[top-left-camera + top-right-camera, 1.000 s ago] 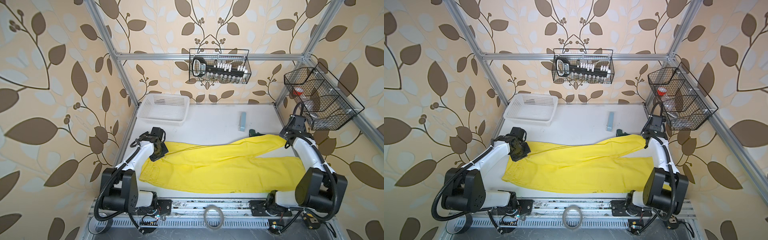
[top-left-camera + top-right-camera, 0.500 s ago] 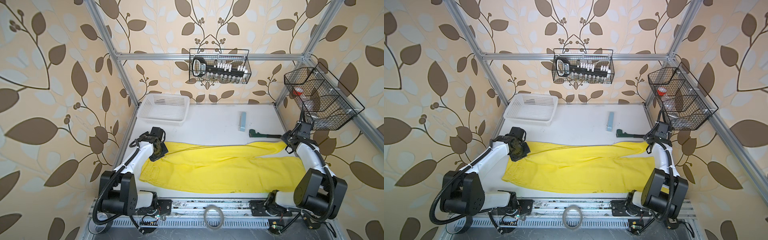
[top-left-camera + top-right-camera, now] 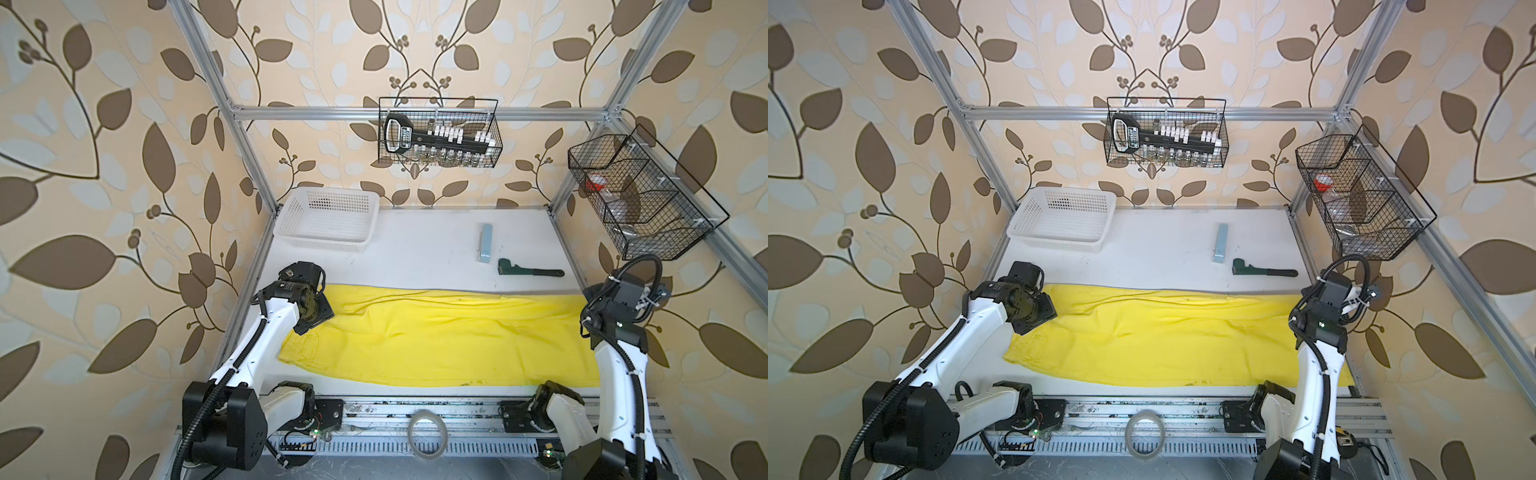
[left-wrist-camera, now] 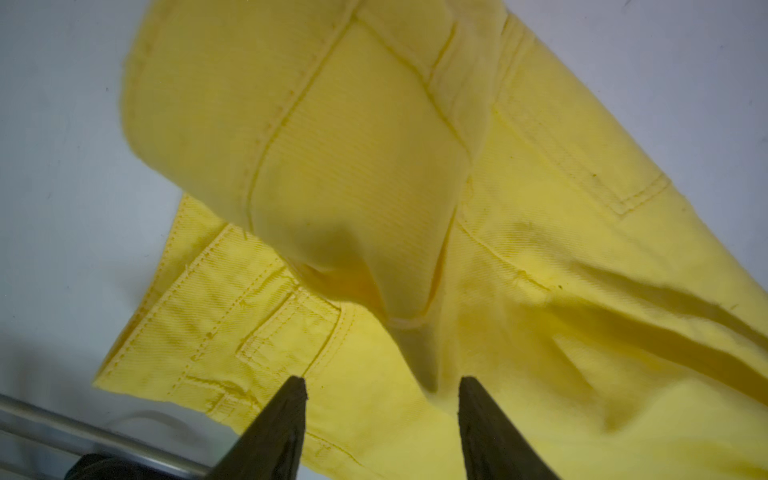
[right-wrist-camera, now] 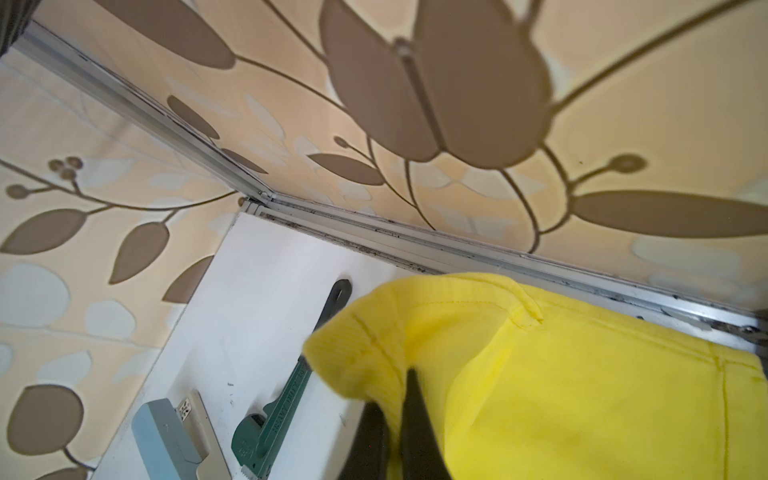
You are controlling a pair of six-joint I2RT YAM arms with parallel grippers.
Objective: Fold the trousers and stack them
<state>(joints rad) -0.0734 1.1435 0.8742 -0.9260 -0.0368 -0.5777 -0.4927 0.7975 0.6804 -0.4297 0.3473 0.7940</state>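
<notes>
Next: my left gripper (image 4: 382,382) stands parted; my right gripper (image 5: 395,390), clamped on the trousers (image 3: 436,336), should lay them flat, edges aligned.

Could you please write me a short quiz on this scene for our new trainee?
1. True or false: the right gripper is shut on the trousers.
2. Fill in: the fingers of the left gripper stand ____.
3. The green pipe wrench lies: A on the trousers; B on the table beyond them; C in the left gripper.
Key: 1 true; 2 open; 3 B.
</notes>
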